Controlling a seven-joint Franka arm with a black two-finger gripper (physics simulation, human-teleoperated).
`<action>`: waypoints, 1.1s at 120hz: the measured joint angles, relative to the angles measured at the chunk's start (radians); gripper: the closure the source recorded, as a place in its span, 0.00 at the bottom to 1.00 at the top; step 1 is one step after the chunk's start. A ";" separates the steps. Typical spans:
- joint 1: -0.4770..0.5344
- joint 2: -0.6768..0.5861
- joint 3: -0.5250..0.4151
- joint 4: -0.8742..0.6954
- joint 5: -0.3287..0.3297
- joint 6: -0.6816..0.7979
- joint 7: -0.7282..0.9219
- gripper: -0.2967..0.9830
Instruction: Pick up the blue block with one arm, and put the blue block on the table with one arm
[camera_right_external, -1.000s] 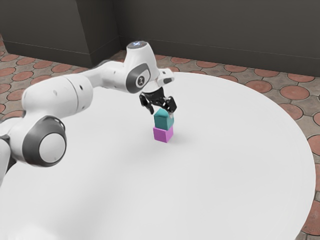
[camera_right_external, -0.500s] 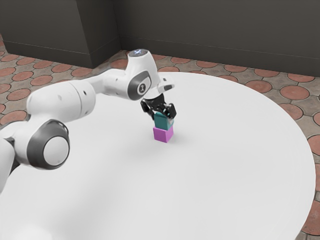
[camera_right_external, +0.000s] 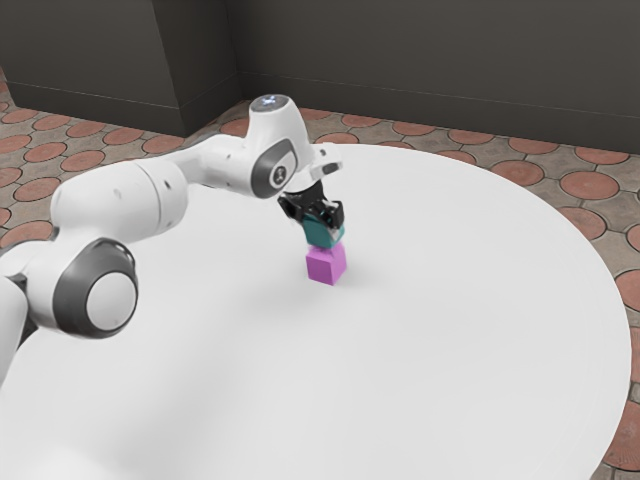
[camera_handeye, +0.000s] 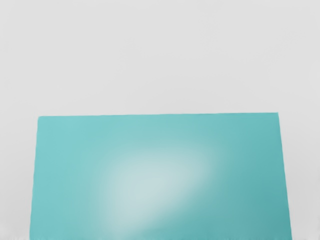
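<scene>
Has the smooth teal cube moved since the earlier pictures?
Yes: the smooth teal cube has risen and shifted slightly toward the exterior view's left, judged against the smooth magenta cube beneath.

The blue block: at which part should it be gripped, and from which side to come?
Probably from above, gripping two opposite side faces, as the gripper does now. The blue block is box-shaped with flat sides, and the purple block is directly below.
</scene>
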 joint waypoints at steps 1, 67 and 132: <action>0.000 -0.002 0.000 -0.001 0.000 -0.001 0.000 0.47; -0.002 -0.009 -0.221 -0.058 0.228 0.026 -0.060 0.47; -0.005 0.001 -0.242 -0.123 0.262 0.102 -0.120 0.31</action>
